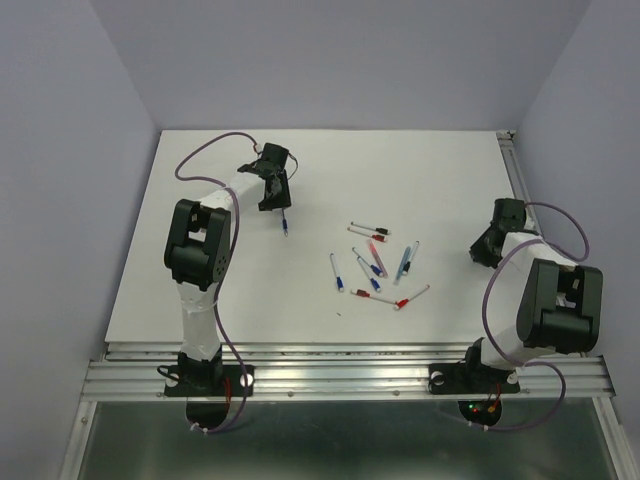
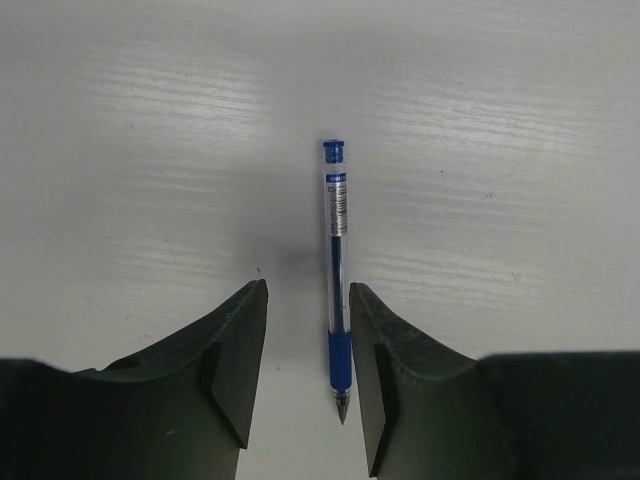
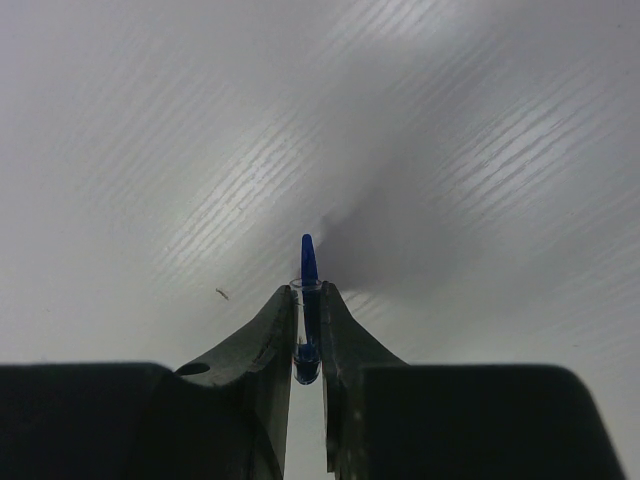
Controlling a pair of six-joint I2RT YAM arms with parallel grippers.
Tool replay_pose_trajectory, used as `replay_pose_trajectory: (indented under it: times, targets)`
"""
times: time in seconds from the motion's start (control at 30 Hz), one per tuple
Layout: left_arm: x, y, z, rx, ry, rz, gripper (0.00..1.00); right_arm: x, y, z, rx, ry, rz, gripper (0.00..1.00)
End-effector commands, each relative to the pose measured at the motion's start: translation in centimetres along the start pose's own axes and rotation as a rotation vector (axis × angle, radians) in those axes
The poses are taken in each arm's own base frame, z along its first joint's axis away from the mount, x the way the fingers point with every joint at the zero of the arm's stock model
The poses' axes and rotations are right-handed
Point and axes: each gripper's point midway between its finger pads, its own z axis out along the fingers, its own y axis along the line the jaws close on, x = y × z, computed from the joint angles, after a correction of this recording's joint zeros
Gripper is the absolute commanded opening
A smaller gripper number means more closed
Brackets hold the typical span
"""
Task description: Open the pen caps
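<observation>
Right pincer [image 3: 307, 297] clamped on small clear-and-blue plastic pen cap [image 3: 308, 258]; left pincer [image 2: 306, 292] half open, holding nothing.
Cap pinched between right fingertips, blue end protruding over white surface [image 3: 150, 150]. Uncapped clear-barrelled blue pen [image 2: 337, 230] lies flat between left fingers, nib toward that pincer.

Pen cap [image 3: 307, 262]: a clear sleeve with a blue clip. It is pinched between the closed fingers of the right claw [image 3: 307, 292]. The blue clip end pokes out past the fingertips, with white tabletop [image 3: 150, 150] behind it.

Overhead view: short red and blue pieces [image 1: 401, 303] show on the loose pens [image 1: 375, 268] scattered mid-tabletop. They are too small to tell caps from grips.
</observation>
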Motion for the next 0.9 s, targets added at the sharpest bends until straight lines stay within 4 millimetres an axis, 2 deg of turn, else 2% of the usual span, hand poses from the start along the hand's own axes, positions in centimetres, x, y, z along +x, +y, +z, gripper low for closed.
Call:
replay_pose_trajectory:
  times: [0.0,0.23,0.27,0.37,0.47,0.57,0.73,0.83,0.87]
  targets:
    - [0.2,0.0,0.1,0.012,0.003,0.019,0.5,1.3,-0.7,0.5,0.005,0.032,0.034,0.09]
    - [0.7,-0.1,0.3,0.022,0.01,0.015,0.51,1.8,-0.7,1.0,0.016,0.069,0.045,0.22]
    - [0.8,-0.1,0.3,0.023,0.011,0.015,0.51,1.9,-0.9,1.0,0.031,0.068,0.051,0.28]
    - [0.9,0.0,0.2,0.026,0.012,0.014,0.52,1.9,-1.2,0.8,0.039,0.061,0.059,0.34]
    - [1.0,-0.1,0.0,0.034,0.013,0.012,0.52,1.9,-1.3,0.5,0.039,0.053,0.061,0.36]
    - [1.0,-0.3,-0.3,0.049,0.011,0.006,0.56,1.9,-1.3,0.1,0.027,0.047,0.058,0.42]
    - [-0.2,-0.9,-2.2,0.085,-0.029,-0.012,0.6,0.9,-0.6,-0.7,-0.004,0.022,0.058,0.54]
    - [-0.9,-1.6,-4.0,0.126,-0.066,-0.019,0.67,-0.1,0.0,-1.5,-0.03,-0.006,0.058,0.64]
    - [-1.2,-2.0,-5.0,0.152,-0.086,-0.027,0.73,-0.7,0.5,-2.1,-0.057,-0.026,0.057,0.71]
